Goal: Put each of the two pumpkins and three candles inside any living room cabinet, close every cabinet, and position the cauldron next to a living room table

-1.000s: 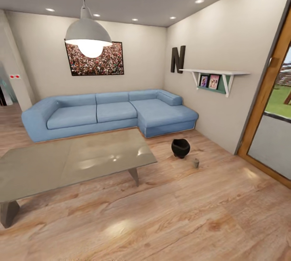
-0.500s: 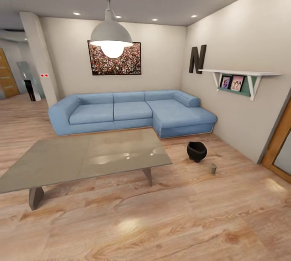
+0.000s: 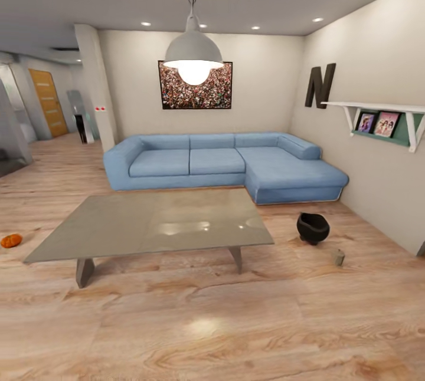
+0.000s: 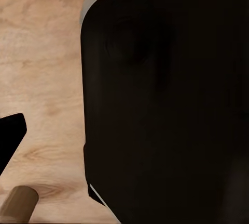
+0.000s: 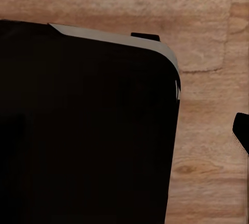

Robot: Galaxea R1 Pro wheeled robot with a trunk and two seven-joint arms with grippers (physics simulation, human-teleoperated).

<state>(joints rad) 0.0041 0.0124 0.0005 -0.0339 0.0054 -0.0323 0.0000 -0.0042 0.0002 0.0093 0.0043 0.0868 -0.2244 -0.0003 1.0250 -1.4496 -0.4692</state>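
A low table (image 3: 147,225) with a glossy top on grey legs stands mid-room in the head view. Right of it, on the wood floor, sits the black round cauldron (image 3: 313,228), a short gap from the table's corner. One small grey candle (image 3: 340,257) stands just in front of the cauldron, nearer the right wall. An orange pumpkin (image 3: 10,240) lies on the floor at the far left edge. The cabinet is out of view. Both wrist views look down at wood floor and the robot's black body (image 4: 166,104); a dark sliver (image 4: 10,135) sits at one edge.
A blue corner sofa (image 3: 224,163) lines the back wall behind the table. A pendant lamp (image 3: 193,56) hangs over the table. A wall shelf (image 3: 383,112) juts from the right wall. A hallway opens at the back left past a pillar (image 3: 94,86).
The whole head picture has slid rightward, so the camera turned left. The pumpkin and more of the hallway came into view at the left; the wooden door frame at the right dropped out.
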